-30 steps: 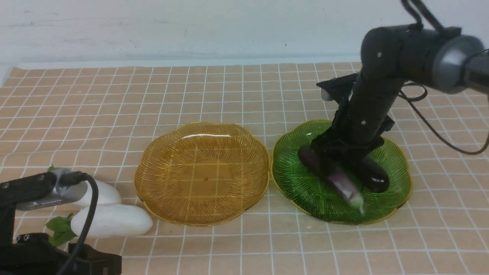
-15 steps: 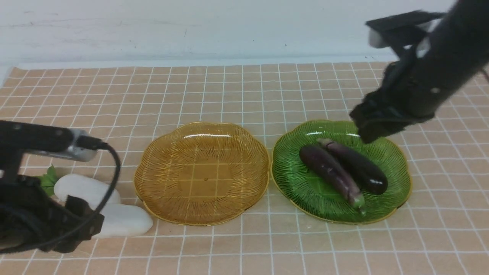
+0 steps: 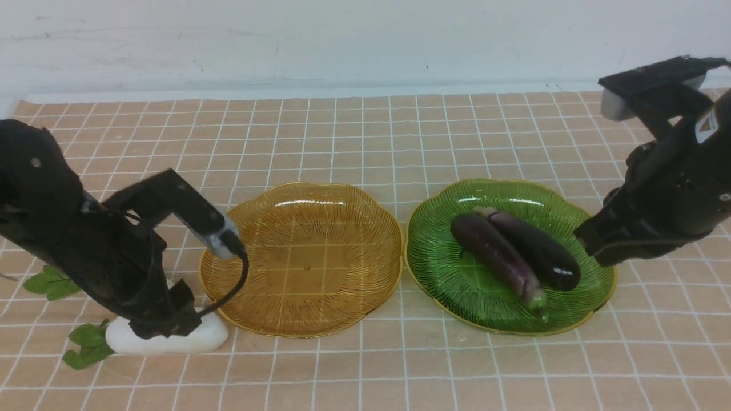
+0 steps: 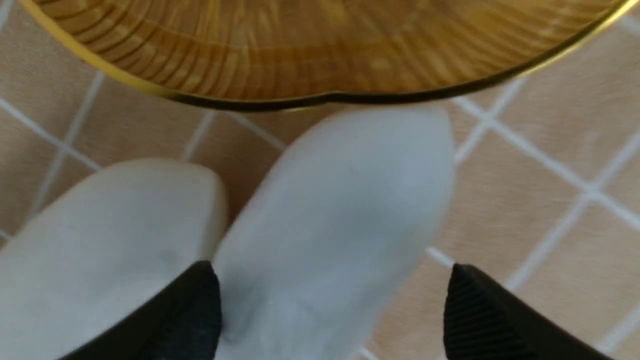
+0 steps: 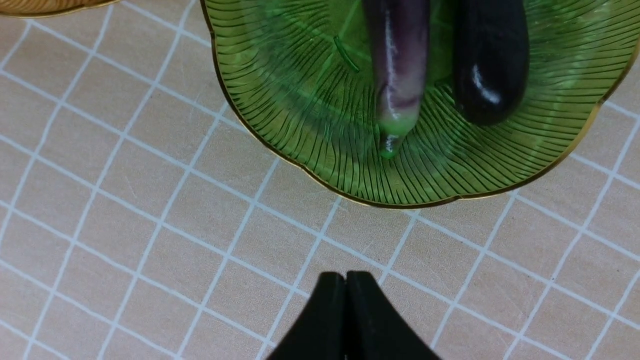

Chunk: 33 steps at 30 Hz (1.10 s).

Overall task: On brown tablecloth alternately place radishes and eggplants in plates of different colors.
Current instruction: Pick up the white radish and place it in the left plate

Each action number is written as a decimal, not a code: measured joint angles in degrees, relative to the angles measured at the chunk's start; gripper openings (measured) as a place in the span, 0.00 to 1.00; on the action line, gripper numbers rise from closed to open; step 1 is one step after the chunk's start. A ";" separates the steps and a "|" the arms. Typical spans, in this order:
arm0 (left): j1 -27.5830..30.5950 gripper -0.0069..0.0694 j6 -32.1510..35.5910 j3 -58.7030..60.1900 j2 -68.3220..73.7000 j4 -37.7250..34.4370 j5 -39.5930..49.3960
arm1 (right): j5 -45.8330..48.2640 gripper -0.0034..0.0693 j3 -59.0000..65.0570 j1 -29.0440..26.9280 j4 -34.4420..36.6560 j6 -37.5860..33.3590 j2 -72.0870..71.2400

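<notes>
On the brown tablecloth [image 3: 365, 137], two eggplants [image 3: 497, 257] [image 3: 539, 254] lie side by side in the green plate [image 3: 445, 268]. The amber plate [image 3: 302, 257] holds nothing. My left gripper [image 3: 164, 324] is down at the near radish [image 3: 205, 338], open. In the left wrist view its fingers [image 4: 480, 310] straddle that radish [image 4: 340, 210]; one finger sits between it and the second radish [image 4: 100, 235], the other stands off from it. My right gripper [image 3: 594, 251] hangs shut and empty beside the green plate's right rim, its tips [image 5: 346, 280] over bare cloth.
Green radish leaves [image 3: 48, 282] [image 3: 85, 342] lie on the cloth at the near left. The amber plate's gold rim [image 4: 320, 99] lies just beyond the radish tips. A white wall rises behind the cloth's far edge.
My left arm swung in over the radishes and came down around the near one. My right arm pulled back rightward and up, off the green plate. The eggplants stayed put.
</notes>
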 joint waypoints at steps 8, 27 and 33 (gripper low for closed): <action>-0.06 0.68 -3.32 -0.66 3.54 1.68 -2.16 | 0.00 0.03 0.00 0.00 2.80 -2.09 0.00; -0.06 0.46 -15.30 -21.81 -0.16 -7.65 17.16 | 0.00 0.03 0.00 0.00 3.48 -2.96 0.00; -0.06 0.46 -16.11 -23.58 -0.16 -6.12 22.21 | 0.00 0.03 0.00 0.00 3.52 -2.96 0.00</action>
